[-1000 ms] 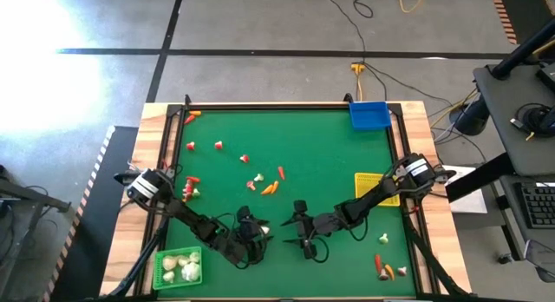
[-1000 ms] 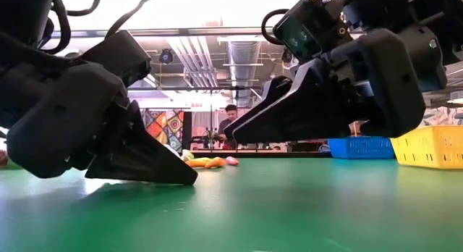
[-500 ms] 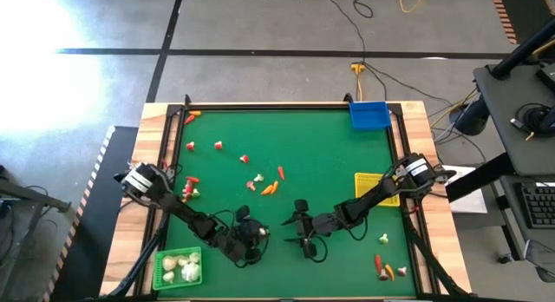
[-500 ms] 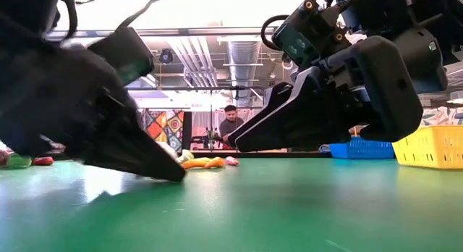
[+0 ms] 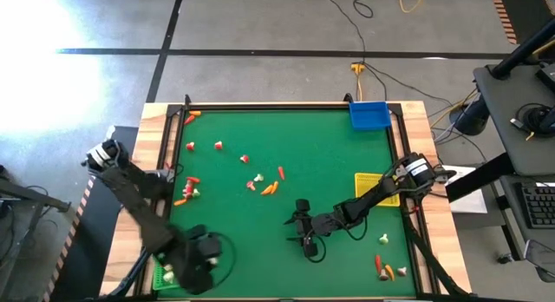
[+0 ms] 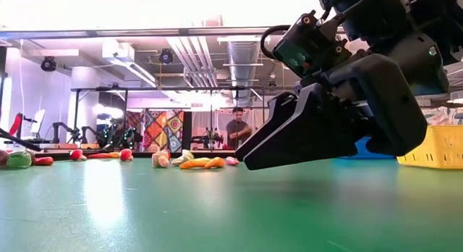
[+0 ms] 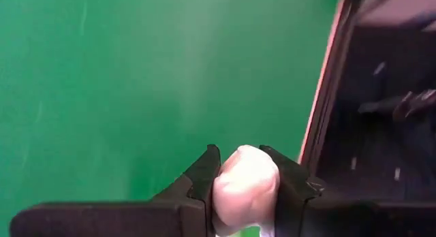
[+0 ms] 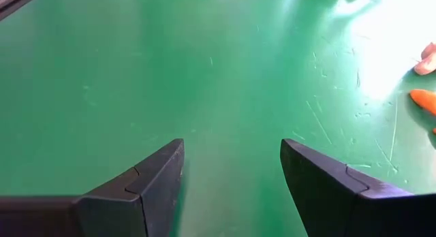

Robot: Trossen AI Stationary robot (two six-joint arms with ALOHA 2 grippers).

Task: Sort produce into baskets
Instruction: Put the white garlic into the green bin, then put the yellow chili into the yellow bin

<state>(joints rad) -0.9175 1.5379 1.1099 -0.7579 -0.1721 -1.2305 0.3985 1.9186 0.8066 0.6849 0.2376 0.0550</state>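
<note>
left gripper (image 7: pixel 245 186) jaws tight on a whitish bulb (image 7: pixel 244 188) beside the table edge (image 7: pixel 320 107) — right gripper (image 8: pixel 231 179) jaws wide over bare green mat (image 8: pixel 204 67)

Three latticed plastic baskets counted: green (image 5: pixel 161 273), yellow (image 5: pixel 371 186), blue (image 5: pixel 369 115). Two dark two-finger grippers counted: left gripper (image 7: pixel 246 177), right gripper (image 5: pixel 302 232). One whitish garlic-like bulb (image 7: pixel 245 189) seen between left gripper's fingers.

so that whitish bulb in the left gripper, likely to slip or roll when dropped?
Probably a fair grip: the left gripper is shut on the whitish bulb, pinched at its sides. Its smooth, rounded surface looks apt to squirt out if squeezed off-centre. Once released it would likely roll, though the green basket should contain it.
</note>
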